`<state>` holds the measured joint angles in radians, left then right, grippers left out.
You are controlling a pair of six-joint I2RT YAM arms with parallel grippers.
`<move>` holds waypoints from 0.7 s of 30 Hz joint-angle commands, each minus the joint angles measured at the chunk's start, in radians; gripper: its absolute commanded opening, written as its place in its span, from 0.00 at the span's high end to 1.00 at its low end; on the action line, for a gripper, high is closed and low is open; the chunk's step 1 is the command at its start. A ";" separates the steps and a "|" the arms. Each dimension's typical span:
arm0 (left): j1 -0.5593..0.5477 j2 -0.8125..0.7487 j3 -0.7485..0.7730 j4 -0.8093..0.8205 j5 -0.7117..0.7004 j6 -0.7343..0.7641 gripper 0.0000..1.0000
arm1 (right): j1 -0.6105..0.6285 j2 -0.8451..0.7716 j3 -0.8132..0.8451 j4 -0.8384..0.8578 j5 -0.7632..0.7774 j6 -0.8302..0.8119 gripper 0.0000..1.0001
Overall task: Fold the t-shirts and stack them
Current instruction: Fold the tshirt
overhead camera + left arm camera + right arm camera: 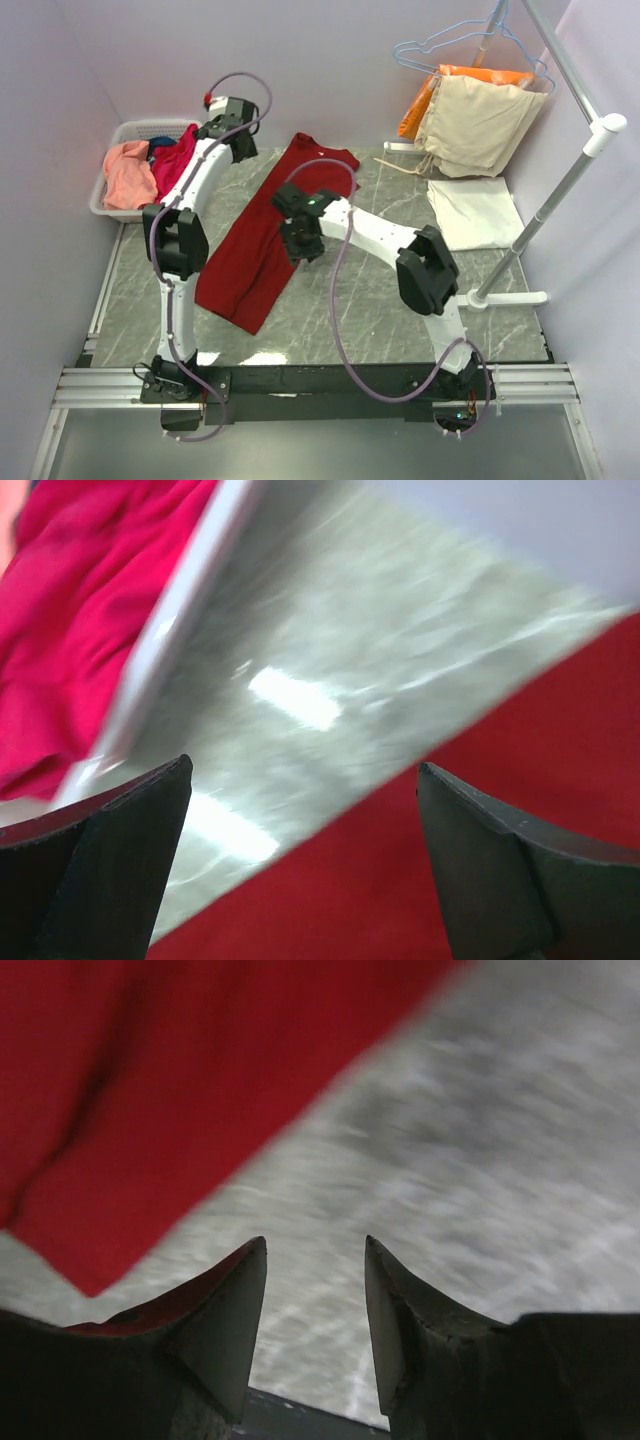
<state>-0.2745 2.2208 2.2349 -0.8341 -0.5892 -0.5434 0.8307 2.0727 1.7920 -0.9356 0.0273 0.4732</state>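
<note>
A dark red t-shirt (262, 235) lies stretched out, folded lengthwise, on the grey marble table (370, 310), running from far middle to near left. My left gripper (238, 140) is open above its far left edge; in the left wrist view the red cloth (480, 810) lies under the open fingers. My right gripper (298, 243) is open and empty over the shirt's right edge; the right wrist view shows the red cloth (170, 1080) and bare table between the fingers. A folded cream-white t-shirt (475, 212) lies at the right. Salmon-pink (127, 172), magenta (172, 160) and blue (160, 143) shirts fill a basket.
The white basket (108, 205) stands at the far left; its rim (170, 640) shows in the left wrist view. Beige (478, 125) and orange (420, 105) garments hang on wire hangers from a white rack (560, 195) at the far right.
</note>
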 commanded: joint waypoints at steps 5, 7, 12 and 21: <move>0.087 -0.096 -0.044 -0.112 0.025 -0.039 0.01 | 0.133 0.162 0.295 -0.035 -0.079 -0.143 0.37; 0.124 -0.115 -0.070 -0.106 0.044 -0.050 0.01 | 0.156 0.219 0.384 -0.067 -0.112 -0.162 0.35; 0.208 -0.154 -0.116 -0.092 0.084 -0.056 0.01 | 0.203 0.299 0.516 -0.104 -0.129 -0.203 0.32; 0.259 -0.158 -0.138 -0.083 0.126 -0.059 0.01 | 0.246 0.375 0.477 -0.088 -0.092 -0.206 0.31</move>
<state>-0.0055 2.1174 2.1128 -0.9279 -0.5003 -0.5896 1.0668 2.4378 2.2887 -1.0180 -0.0917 0.2890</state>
